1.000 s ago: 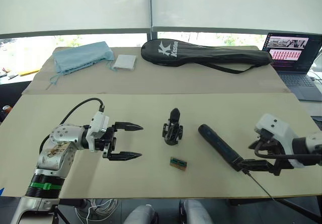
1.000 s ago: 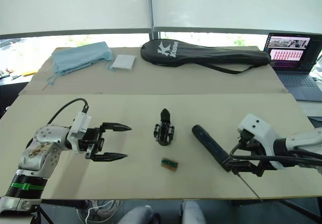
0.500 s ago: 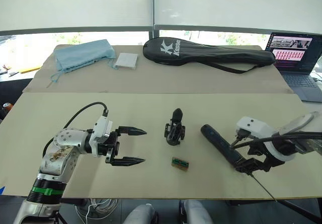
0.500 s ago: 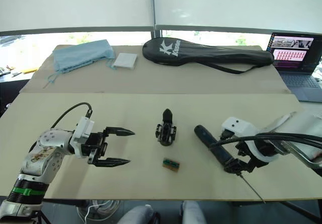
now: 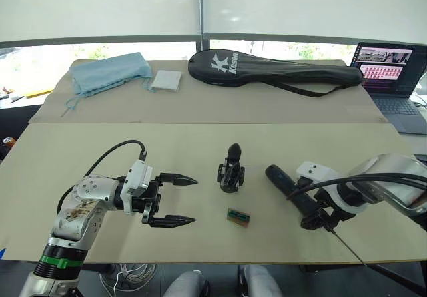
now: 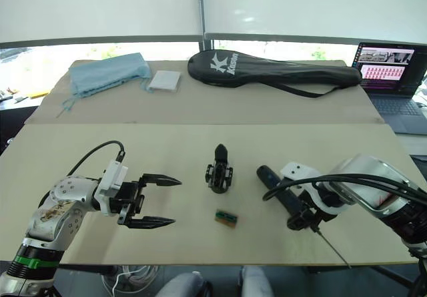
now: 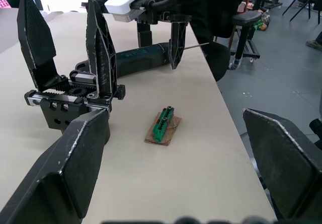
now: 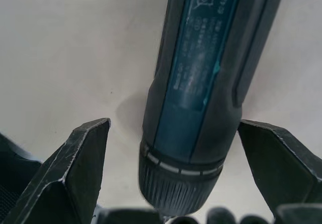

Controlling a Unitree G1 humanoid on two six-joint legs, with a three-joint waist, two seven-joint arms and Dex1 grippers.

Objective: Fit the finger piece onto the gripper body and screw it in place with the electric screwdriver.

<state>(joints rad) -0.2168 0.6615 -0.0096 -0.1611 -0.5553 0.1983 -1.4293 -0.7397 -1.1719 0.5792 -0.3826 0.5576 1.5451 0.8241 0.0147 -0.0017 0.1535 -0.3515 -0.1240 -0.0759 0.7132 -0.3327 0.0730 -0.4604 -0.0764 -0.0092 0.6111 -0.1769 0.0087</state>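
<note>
— Gripper body (image 5: 230,175) sits mid-table, upright on the beige table (image 5: 200,143), its black pointed finger sticking up. Take me across from the left.

— Far left first: the left gripper (image 5: 181,201) hovers low over the table with its two black fingers spread wide, nothing between them, pointing toward the gripper body but well apart from it.

— And just past that?

— The gripper body itself, and near it, on the robot's side, a small green-brown block (image 5: 237,217) lying flat. From the left wrist view that block (image 7: 163,126) looks like a green terminal strip on a scrap of card, though that's hard to be sure of.

— The finger piece?

— Can't pick out a loose one. The left wrist view shows two black ribbed fingers standing on the gripper body (image 7: 70,98).

— Further right?

— The electric screwdriver (image 5: 290,193) lies flat on the table, rounded end toward the gripper body, thin bit (image 5: 347,247) running out over the table's near edge. The right gripper (image 6: 303,218) is down over its chuck end, fingers (image 8: 75,168) open wide, one on each side of the barrel (image 8: 201,83), not touching it.

— Background?

— A black racket bag (image 5: 273,70), a blue cloth (image 5: 107,73) and a laptop (image 5: 390,77) at the far side.
</note>
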